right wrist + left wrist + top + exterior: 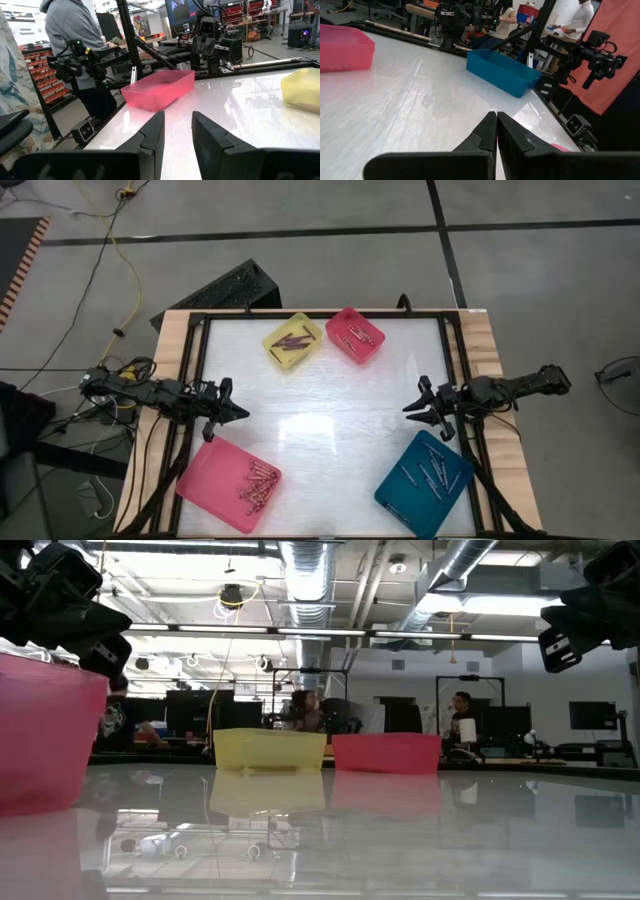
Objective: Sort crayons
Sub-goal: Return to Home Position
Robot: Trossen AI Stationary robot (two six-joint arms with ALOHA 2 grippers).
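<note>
Hovering near opposite table (320,385) sides, left claw (241,412) closed, right claw (413,409) parted.

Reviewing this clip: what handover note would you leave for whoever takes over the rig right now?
Hands: the left hand is shut and empty, above the left side of the table near the big pink tray. The right hand is open and empty, above the right side near the teal tray.
Things: crayons lie in all four trays, including the yellow tray and the small pink tray.
Done: no loose crayon shows on the table, so sorting looks finished.
Left: probably only parking both arms.
</note>
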